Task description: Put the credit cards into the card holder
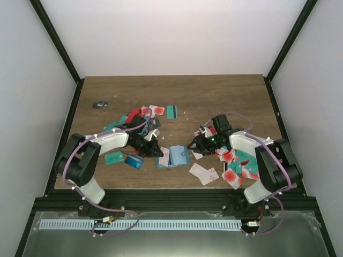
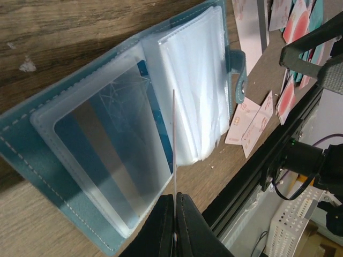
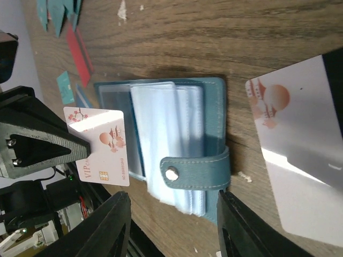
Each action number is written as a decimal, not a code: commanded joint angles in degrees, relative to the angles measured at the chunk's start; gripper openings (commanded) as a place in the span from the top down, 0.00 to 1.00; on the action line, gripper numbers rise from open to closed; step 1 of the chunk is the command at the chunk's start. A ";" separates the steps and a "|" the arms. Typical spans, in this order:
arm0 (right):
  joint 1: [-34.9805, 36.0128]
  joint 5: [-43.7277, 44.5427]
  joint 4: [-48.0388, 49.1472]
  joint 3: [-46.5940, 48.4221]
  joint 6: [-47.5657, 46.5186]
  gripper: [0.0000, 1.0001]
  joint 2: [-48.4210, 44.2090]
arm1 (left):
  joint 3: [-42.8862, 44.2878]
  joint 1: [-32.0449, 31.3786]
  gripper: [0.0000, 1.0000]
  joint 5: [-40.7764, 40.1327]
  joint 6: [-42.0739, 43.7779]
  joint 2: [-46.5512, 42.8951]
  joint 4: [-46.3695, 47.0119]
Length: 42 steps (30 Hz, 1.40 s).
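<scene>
The teal card holder (image 1: 174, 156) lies open on the table between the two arms, its clear sleeves (image 2: 187, 85) fanned up. My left gripper (image 2: 176, 214) is shut on a white credit card (image 3: 99, 144) with a pale orange sun and pagoda drawing. It holds the card on edge over the holder's left pocket (image 2: 107, 139). My right gripper (image 3: 171, 225) stands open, its jaws on either side of the holder's snap strap (image 3: 195, 171). More credit cards lie in loose heaps on the left (image 1: 142, 115) and on the right (image 1: 236, 163).
A white card (image 3: 300, 160) lies right of the holder. A teal card (image 1: 113, 158) and a blue card (image 1: 134, 161) sit near the left arm, another teal card (image 1: 171, 111) farther back. A small dark object (image 1: 99, 104) is at the back left. The table's front rail (image 2: 257, 176) runs close by.
</scene>
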 commanded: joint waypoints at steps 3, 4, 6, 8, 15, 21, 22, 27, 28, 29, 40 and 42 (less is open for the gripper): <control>0.72 -0.55 3.12 -0.09 -0.91 0.54 3.91 | -0.95 0.12 0.96 2.50 -0.56 2.98 5.05; 0.67 -0.58 3.18 0.02 -1.06 0.55 4.44 | -0.93 0.04 0.96 2.65 -0.55 3.37 5.32; 0.79 -0.59 3.37 -0.02 -1.29 0.55 5.29 | -0.85 0.06 0.96 3.17 -0.55 4.10 5.80; 0.78 -0.57 3.50 -0.21 -1.34 0.55 5.94 | -0.67 0.09 0.96 3.54 -0.55 4.57 6.25; 0.81 -0.39 4.46 -1.31 -1.50 0.56 7.92 | 0.35 0.03 0.96 4.29 -0.46 5.36 6.86; 0.79 0.23 4.69 -1.72 -1.33 0.57 9.43 | 0.52 0.04 0.96 4.25 -0.55 3.90 6.33; 0.76 0.28 4.70 -1.70 -1.24 0.57 9.58 | 0.55 0.06 0.96 4.16 -0.49 3.55 6.15; 0.79 0.50 4.68 -1.78 -1.15 0.57 9.90 | 0.57 0.07 0.96 3.90 -0.90 2.53 5.94; 0.79 0.54 4.68 -1.80 -1.07 0.57 9.94 | 0.58 0.03 0.96 3.86 -0.90 2.48 5.79; 0.84 0.54 4.72 -1.86 -1.00 0.58 9.98 | 0.61 0.03 0.96 3.85 -0.82 2.33 5.61; 0.76 0.39 5.01 -2.08 -0.25 0.58 10.34 | 1.55 0.06 0.96 3.80 0.22 4.71 5.75; 0.83 0.33 5.06 -2.07 -0.27 0.58 10.47 | 1.79 -0.01 0.96 3.94 0.22 5.38 6.23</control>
